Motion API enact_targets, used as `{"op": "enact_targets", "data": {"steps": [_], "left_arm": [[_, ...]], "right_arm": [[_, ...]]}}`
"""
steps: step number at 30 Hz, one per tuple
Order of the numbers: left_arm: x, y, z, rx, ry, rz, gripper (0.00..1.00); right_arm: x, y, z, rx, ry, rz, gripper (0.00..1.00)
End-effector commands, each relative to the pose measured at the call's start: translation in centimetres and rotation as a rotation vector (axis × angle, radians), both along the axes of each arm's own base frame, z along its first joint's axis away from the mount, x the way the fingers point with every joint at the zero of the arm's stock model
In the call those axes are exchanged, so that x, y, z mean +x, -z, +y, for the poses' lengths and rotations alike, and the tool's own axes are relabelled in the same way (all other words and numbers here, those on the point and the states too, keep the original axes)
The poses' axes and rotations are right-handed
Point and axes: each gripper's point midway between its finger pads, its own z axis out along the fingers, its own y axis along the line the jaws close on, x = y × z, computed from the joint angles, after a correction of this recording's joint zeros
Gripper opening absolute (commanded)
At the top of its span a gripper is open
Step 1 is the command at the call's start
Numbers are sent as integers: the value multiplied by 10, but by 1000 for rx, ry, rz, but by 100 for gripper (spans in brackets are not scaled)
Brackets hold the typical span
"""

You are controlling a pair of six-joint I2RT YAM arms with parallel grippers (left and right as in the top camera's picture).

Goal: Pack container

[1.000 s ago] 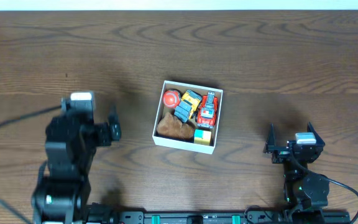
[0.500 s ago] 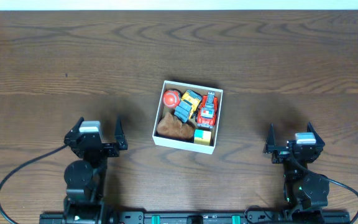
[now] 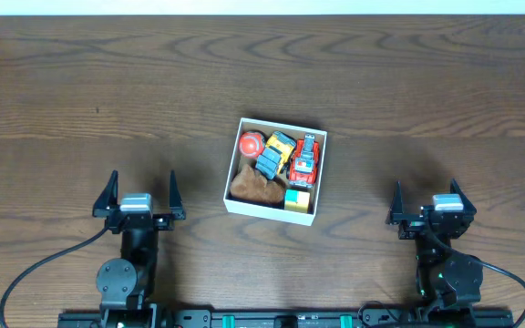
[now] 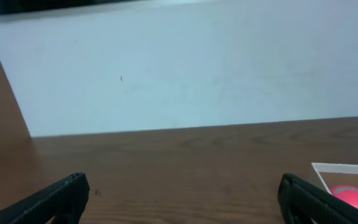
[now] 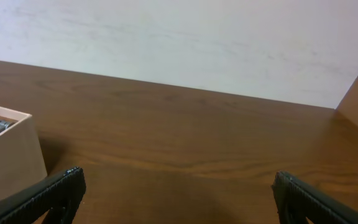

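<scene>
I see the container (image 3: 270,210), a small square box with thin white walls, sitting near the middle of the dark wooden table (image 3: 427,91), between my two arms and a little beyond them. Five toys fill it. A red round toy (image 3: 252,142) sits in the far left corner, with a yellow and blue vehicle (image 3: 274,153) beside it. A red truck (image 3: 305,159) lies along the right wall. A brown soft piece (image 3: 253,188) is in the near left corner and a yellow block (image 3: 297,199) in the near right corner.

The left gripper (image 3: 142,182) is raised at the near edge of the table, well to the left of the box. Its jaws are spread wide and hold nothing. The right gripper (image 3: 426,191) sits well to the right of the box, and its jaws are also wide apart and empty.

On my left wrist feed, the dark fingers (image 4: 55,199) frame bare wood and a pale wall (image 4: 197,68), with a corner of the box and the red toy at the lower right edge. On my right wrist feed, one side of the box shows at the left edge beside one finger.
</scene>
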Motion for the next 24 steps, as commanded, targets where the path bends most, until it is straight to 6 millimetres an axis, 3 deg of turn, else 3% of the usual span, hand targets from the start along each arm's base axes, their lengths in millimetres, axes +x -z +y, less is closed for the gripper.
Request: {"op": "enact_targets", "data": {"steps": [1,7,14,24], "left_arm": [[-3,0,-2,50,8,-3,98],[-7,33,-21,57,123,120,98],[-10,60,-21,-92,125,243,98],[-10,61,-22,-125,125,245,98]], "right_arm": [[0,1,0,-13,-4,0,99],[0,1,0,-13,-4,0,99],[0,1,0,-13,-4,0,99],[0,1,0,-13,-4,0,99]]}}
